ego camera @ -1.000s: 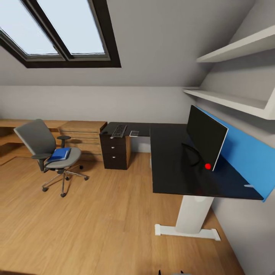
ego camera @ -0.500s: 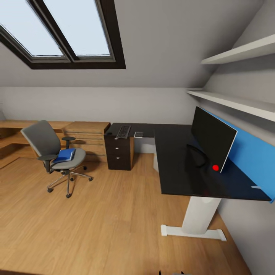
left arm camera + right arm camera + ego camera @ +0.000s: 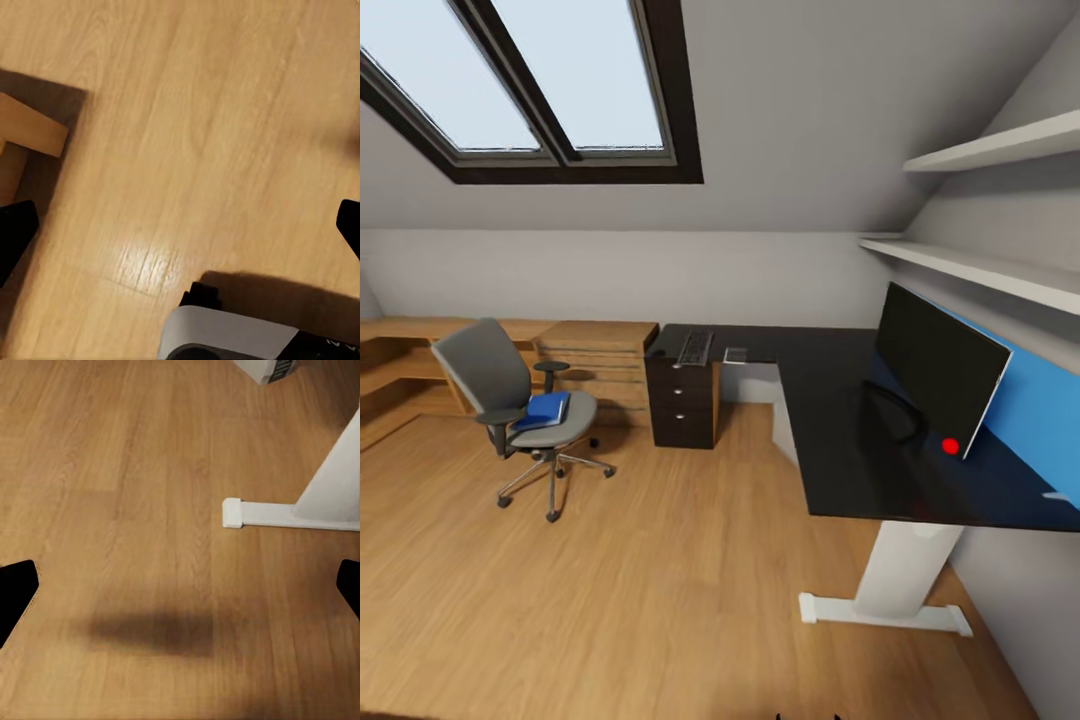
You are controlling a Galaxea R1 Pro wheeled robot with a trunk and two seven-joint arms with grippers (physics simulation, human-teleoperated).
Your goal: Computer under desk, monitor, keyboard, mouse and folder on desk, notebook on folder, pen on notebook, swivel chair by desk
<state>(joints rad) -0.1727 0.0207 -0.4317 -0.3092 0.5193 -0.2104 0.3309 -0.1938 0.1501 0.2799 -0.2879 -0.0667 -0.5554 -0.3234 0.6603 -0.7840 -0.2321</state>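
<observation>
While both grippers hang wide open and empty, we should roll toward the folder [image 3: 544, 410] at ten o'clock on the chair [image 3: 520, 415].

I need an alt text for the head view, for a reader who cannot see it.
Attic bedroom: a black L-shaped desk at right holds a dark monitor, with a keyboard on its far end. A grey swivel chair at left carries a blue folder on the wooden floor.
</observation>
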